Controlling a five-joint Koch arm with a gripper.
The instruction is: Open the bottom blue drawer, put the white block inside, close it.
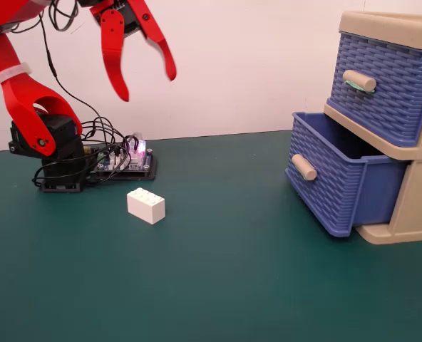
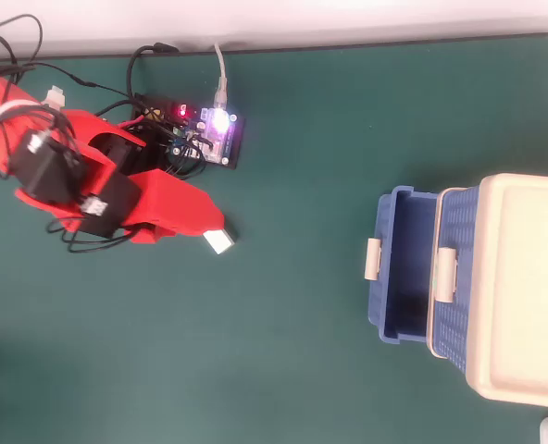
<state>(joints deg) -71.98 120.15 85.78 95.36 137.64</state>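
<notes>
Claw (image 1: 145,84) hangs spread and empty, high above the white block (image 1: 145,206) lying on the bench (image 1: 218,285).

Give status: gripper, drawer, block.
Gripper open, empty, raised high above the table. Bottom drawer pulled open, nothing visible inside. White block lying on the mat, untouched. Path from block to drawer clear.
</notes>
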